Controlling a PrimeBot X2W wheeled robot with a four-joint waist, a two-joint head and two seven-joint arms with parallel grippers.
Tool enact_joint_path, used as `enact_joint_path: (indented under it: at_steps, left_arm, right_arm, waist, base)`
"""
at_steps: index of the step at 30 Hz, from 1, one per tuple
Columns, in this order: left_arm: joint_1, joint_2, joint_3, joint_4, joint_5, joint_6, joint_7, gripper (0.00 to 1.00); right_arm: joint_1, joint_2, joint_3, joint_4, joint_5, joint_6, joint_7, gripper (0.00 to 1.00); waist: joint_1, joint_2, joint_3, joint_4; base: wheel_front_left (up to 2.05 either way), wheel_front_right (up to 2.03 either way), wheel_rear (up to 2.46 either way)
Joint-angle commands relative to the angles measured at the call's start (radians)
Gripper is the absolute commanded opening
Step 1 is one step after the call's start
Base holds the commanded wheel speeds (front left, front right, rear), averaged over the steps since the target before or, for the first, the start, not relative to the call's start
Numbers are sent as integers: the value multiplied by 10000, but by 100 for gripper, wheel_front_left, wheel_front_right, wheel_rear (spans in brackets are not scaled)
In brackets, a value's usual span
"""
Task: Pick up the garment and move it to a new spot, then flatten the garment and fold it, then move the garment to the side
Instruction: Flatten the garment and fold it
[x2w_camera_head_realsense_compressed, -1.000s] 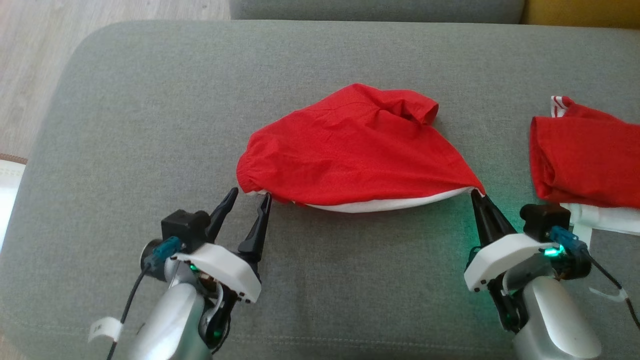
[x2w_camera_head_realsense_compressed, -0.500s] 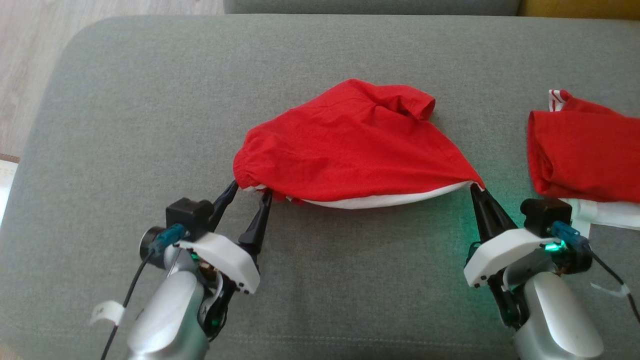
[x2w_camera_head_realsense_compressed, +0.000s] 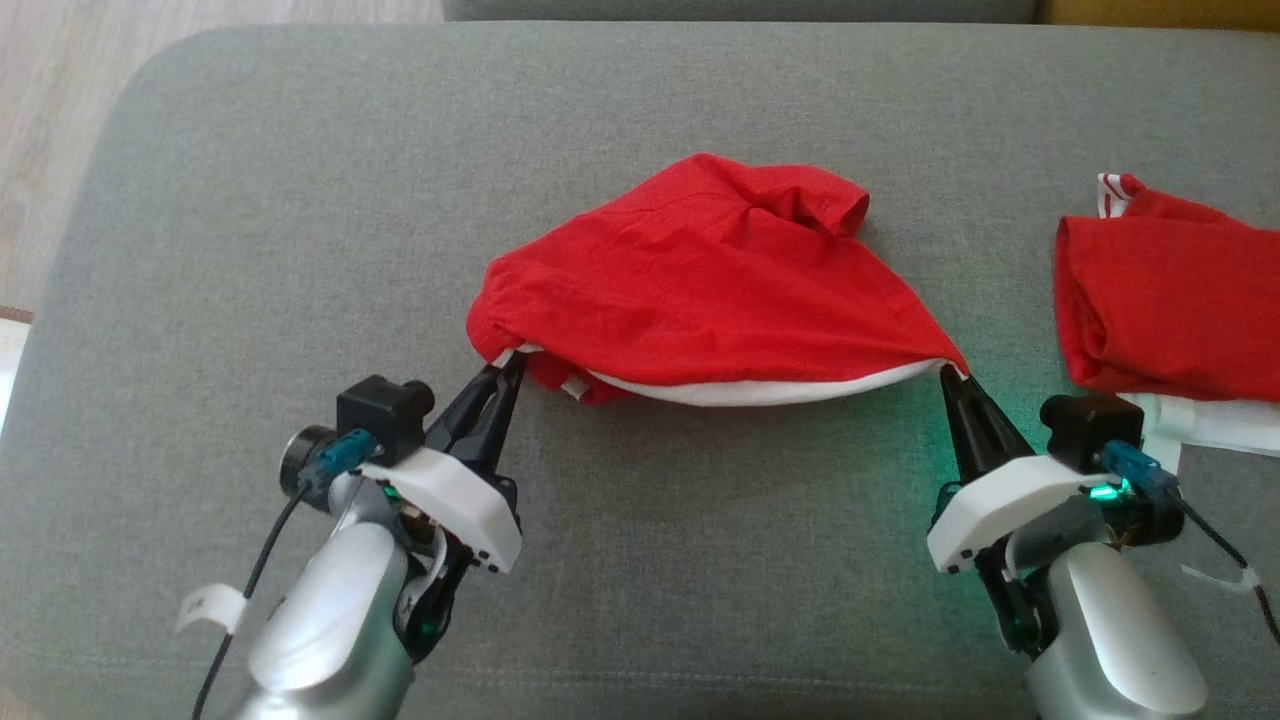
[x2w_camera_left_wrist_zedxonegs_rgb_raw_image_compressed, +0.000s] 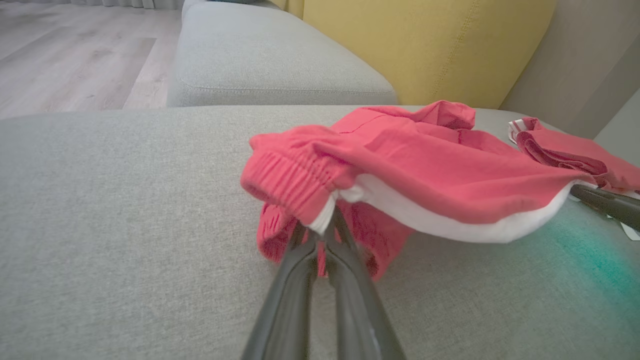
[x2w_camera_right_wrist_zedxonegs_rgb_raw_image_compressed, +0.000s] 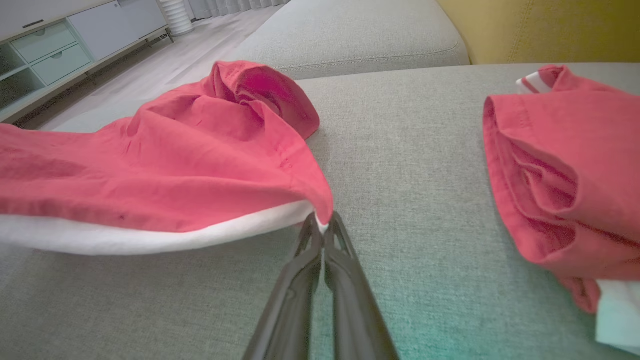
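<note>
- Head view is showing the red garment (x2w_camera_head_realsense_compressed: 700, 280) lying bunched up in the middle of the grey sofa cushion (x2w_camera_head_realsense_compressed: 300, 220), with its white-edged hem facing the robot.
- The left gripper (x2w_camera_head_realsense_compressed: 510, 365) is sitting at the garment's left corner. Its fingers (x2w_camera_left_wrist_zedxonegs_rgb_raw_image_compressed: 295, 290) are pinching together on the white trim right by the elastic waistband, and the left wrist view is showing cloth caught between the tips.
- The right gripper (x2w_camera_head_realsense_compressed: 945, 373) is doing the same at the right corner, fingers (x2w_camera_right_wrist_zedxonegs_rgb_raw_image_compressed: 345, 290) clamping narrow on the very tip of the hem. A green glow (x2w_camera_head_realsense_compressed: 900, 430) is spilling onto the cushion beside it.
- The hem is hanging in a shallow curve between the two grips, and it's looking a bit lifted off the cushion near both corners.
- A second red garment (x2w_camera_head_realsense_compressed: 1160, 300) is lying loosely folded further right, apart from the first one. Some white cloth (x2w_camera_head_realsense_compressed: 1210, 425) is poking out underneath it, just beside the right wrist.
- A yellow backrest (x2w_camera_left_wrist_zedxonegs_rgb_raw_image_compressed: 425, 45) and pale wooden floor (x2w_camera_left_wrist_zedxonegs_rgb_raw_image_compressed: 75, 55) are showing behind everything in the left wrist view.
</note>
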Motion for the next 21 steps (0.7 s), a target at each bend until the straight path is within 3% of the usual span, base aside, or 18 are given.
enact_joint_path:
  at_steps: [1,10,21]
  left_arm:
    - [-410,250,327,-322,74,2,-122,0]
    - [-509,789,-83,-1152,735,2,-122,0]
    - [-3016,2057,-623,-2330,126,2,62,0]
  right_arm:
    - [-107,-18,257,-341,-61,-9,5,0]
    - [-747,-112,51,-876,-297,-9,-189,0]
    - [-3303,-1442,927,-3333,224,-9,809,0]
  waist:
    - [0,-1,-23,3]
    - [0,-1,-564,-89]
    - [0,-1,-1919,-603]
  base:
    - [0,0,0]
    - [0,0,0]
    - [0,0,0]
